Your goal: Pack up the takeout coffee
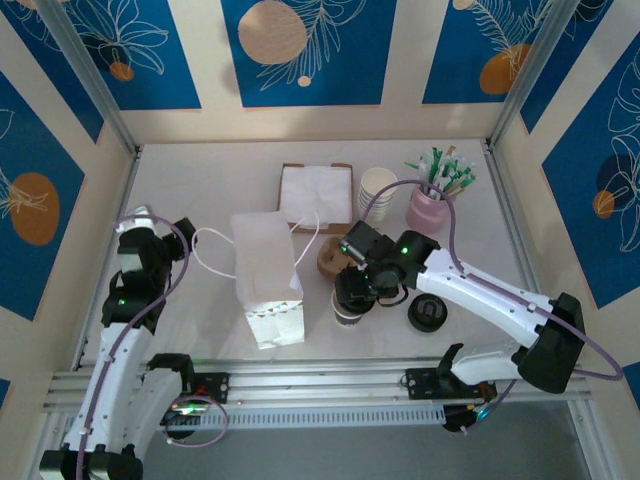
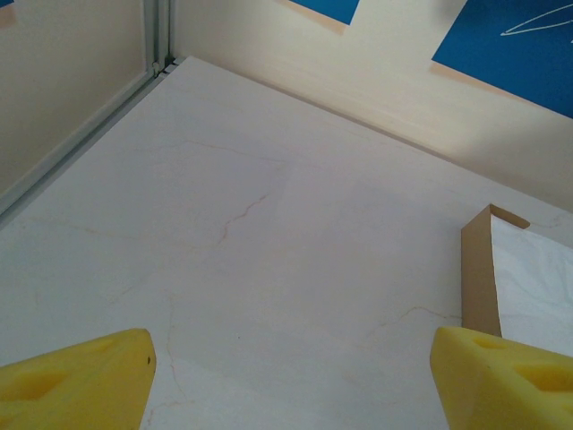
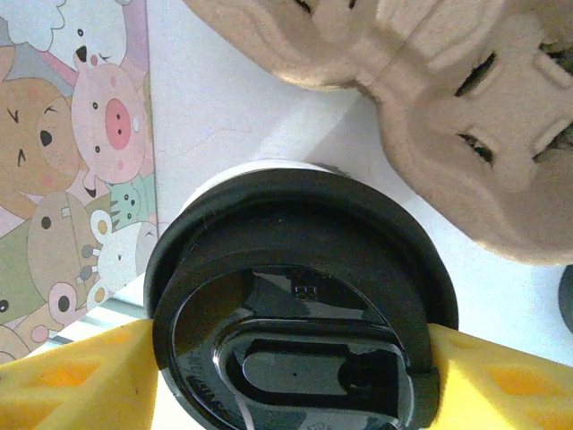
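The takeout coffee (image 3: 295, 296), a cream cup under a round black lid, sits between the yellow fingers of my right gripper (image 3: 291, 358), which press on both sides of the lid. From above, the cup (image 1: 347, 312) shows just below my right gripper (image 1: 358, 288), in front of the brown cup carrier (image 1: 330, 258). Whether the cup rests on the table I cannot tell. The carrier's moulded pulp (image 3: 448, 116) lies just beyond the lid. At the table's left side my left gripper (image 1: 150, 240) stands open over bare tabletop, nothing between its fingers (image 2: 81, 376).
A white paper bag (image 1: 265, 280) lies left of the cup, its cartoon-printed side (image 3: 72, 161) close by. A loose black lid (image 1: 427, 312) lies to the right. Behind are stacked cups (image 1: 377, 188), a pink stirrer pot (image 1: 430, 205) and a napkin box (image 1: 317, 192), its edge (image 2: 479, 278) well away from my left gripper.
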Tool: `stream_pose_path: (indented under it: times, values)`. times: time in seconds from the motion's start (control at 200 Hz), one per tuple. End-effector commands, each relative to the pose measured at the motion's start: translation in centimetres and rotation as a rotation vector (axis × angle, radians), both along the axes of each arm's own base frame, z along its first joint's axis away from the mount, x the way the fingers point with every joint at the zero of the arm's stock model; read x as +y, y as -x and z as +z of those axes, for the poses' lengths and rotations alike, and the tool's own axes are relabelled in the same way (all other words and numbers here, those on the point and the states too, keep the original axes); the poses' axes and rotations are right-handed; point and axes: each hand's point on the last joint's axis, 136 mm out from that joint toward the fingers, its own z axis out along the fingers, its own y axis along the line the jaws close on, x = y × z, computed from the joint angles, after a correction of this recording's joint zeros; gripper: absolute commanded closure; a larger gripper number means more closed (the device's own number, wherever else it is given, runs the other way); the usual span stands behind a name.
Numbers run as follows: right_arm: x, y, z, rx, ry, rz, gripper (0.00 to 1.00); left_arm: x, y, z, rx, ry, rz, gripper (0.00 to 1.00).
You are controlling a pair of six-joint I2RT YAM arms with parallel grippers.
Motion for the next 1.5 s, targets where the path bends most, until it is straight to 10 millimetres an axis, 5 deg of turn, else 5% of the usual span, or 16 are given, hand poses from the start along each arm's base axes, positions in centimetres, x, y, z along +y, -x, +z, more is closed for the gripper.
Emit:
stream_pose_path:
  times: [0.0, 1.496]
  values:
    - [1.1, 0.9, 0.1, 0.049, -0.036, 0.025, 0.31, -0.2, -0.1, 0.1, -0.014, 0.001, -0.011, 0.20]
    - [0.9, 1.3, -3.2, 0.179, 0.082, -0.039, 0.31, -0.1, 0.0, 0.0, -0.011, -0.004, -0.008, 0.20]
